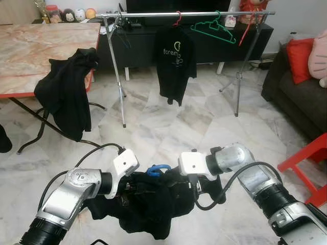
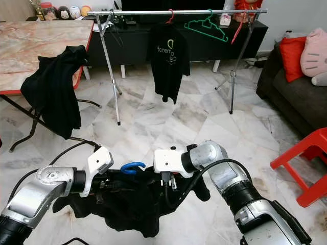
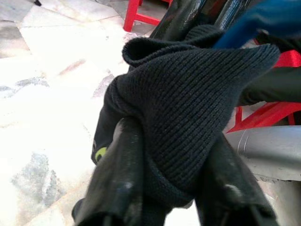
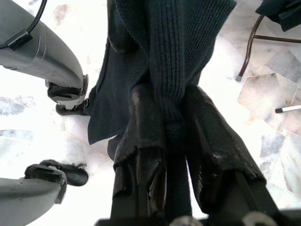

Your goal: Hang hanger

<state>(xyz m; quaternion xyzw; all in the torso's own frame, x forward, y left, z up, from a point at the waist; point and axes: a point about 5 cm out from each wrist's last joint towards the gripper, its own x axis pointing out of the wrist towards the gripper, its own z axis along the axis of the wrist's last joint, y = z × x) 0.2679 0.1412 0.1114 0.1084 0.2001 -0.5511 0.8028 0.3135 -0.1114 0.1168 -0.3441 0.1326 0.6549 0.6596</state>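
Observation:
Between my two arms, low over the marble floor, hangs a black knitted garment (image 1: pixel 153 204) on a blue hanger (image 1: pixel 157 168) whose hook pokes up at its top. My left gripper (image 1: pixel 134 188) is shut on the garment's left side, and the left wrist view shows knit fabric (image 3: pixel 188 108) pinched between its fingers. My right gripper (image 1: pixel 196 190) is shut on the garment's right side, with a fold of knit (image 4: pixel 174 70) clamped between its pads. Ahead stands a silver clothes rail (image 1: pixel 184 14) carrying a black printed T-shirt (image 1: pixel 174 61) on a red hanger, a green hanger (image 1: pixel 213 28) and a red hanger.
A marble-topped table (image 1: pixel 36 48) with a black jacket (image 1: pixel 69 97) draped over its corner stands at the left. A dark sofa (image 1: pixel 301 92) with a red cushion is at the right, and a red stool (image 1: pixel 311 163) sits near my right arm.

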